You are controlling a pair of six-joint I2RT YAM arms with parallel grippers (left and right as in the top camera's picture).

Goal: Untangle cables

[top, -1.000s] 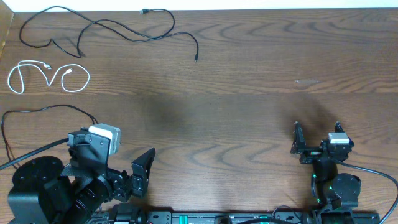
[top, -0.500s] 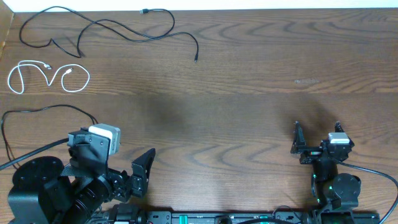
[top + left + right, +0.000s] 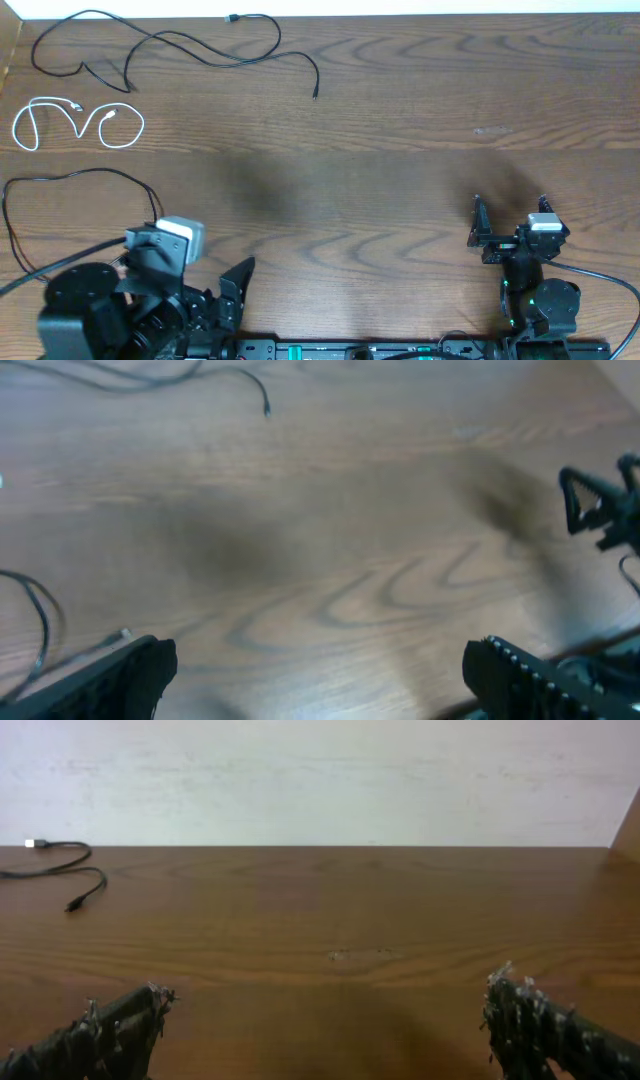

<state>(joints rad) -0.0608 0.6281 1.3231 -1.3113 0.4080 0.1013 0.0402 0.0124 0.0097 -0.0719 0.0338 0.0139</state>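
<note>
One long black cable (image 3: 180, 40) lies spread along the far left of the table, its plug end (image 3: 267, 408) also in the left wrist view and both ends (image 3: 60, 860) in the right wrist view. The white cable (image 3: 75, 122) lies looped below it, apart from it. A second thin black cable (image 3: 70, 177) arcs at the left, just beyond the left arm, and its plug (image 3: 125, 632) shows by the left finger. My left gripper (image 3: 225, 295) (image 3: 320, 660) is open over bare wood. My right gripper (image 3: 510, 215) (image 3: 328, 995) is open too, holding nothing.
A thicker black wire (image 3: 60, 262) runs from the left arm off the left edge. The right arm's wire (image 3: 600, 275) curves off to the right. A white wall (image 3: 320, 780) stands behind the table's far edge.
The left arm has drawn back toward the near edge and slightly right, with its gripper still open. The right arm and the cables have not moved.
</note>
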